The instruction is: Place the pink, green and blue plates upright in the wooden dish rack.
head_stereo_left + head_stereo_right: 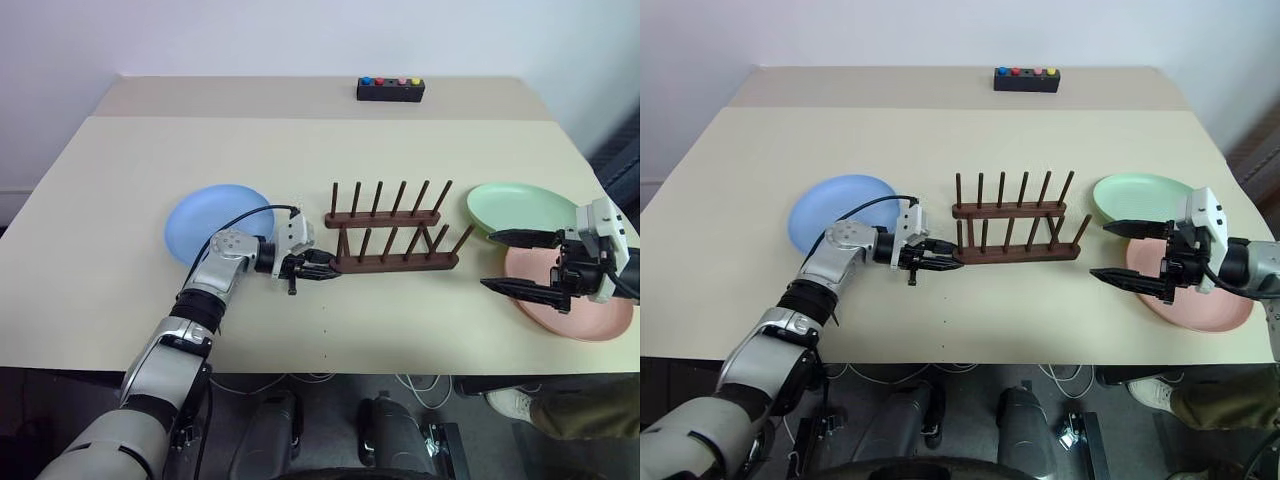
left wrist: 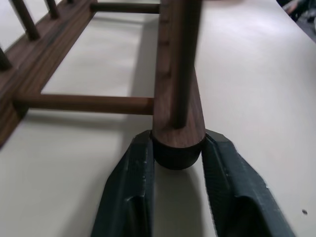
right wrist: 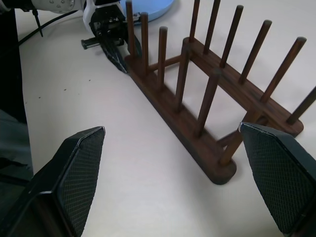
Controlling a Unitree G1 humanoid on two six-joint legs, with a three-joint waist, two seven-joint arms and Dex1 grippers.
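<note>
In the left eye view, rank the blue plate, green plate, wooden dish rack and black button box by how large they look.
1. wooden dish rack, widest.
2. blue plate and green plate: look alike, both partly hidden by an arm, unranked.
3. black button box, smallest, though farthest away.

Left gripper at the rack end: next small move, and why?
Probably open a little and close again. The left gripper has its fingers around the near rail end of the wooden dish rack, and all three plates lie flat, but a two-handed hold on the rack looks next.

Silver arms, black cable, black-fingered pincers
</note>
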